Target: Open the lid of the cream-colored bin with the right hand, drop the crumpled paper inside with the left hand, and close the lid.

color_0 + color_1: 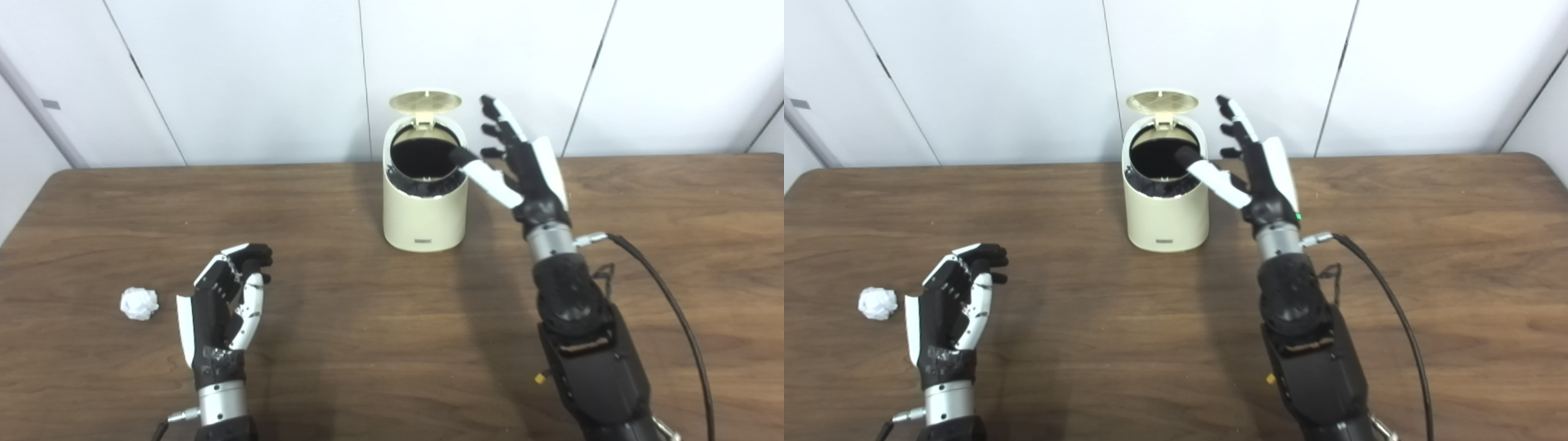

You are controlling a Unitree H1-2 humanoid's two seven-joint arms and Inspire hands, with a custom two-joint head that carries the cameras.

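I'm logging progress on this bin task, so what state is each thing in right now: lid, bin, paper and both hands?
lid: open, tipped up behind the opening.
bin: upright on the table, dark inside.
paper: crumpled, lying on the table, not held.
left robot hand: empty, fingers curled, beside the paper, apart from it.
right robot hand: open, fingers spread, raised beside the bin, thumb across its rim.

Black left hand (pixel 223 312) and right hand (pixel 520 165) with white shell panels, silver wrist cuffs (pixel 549 240), black forearms (pixel 588 349), black cable (pixel 674 306) off right wrist
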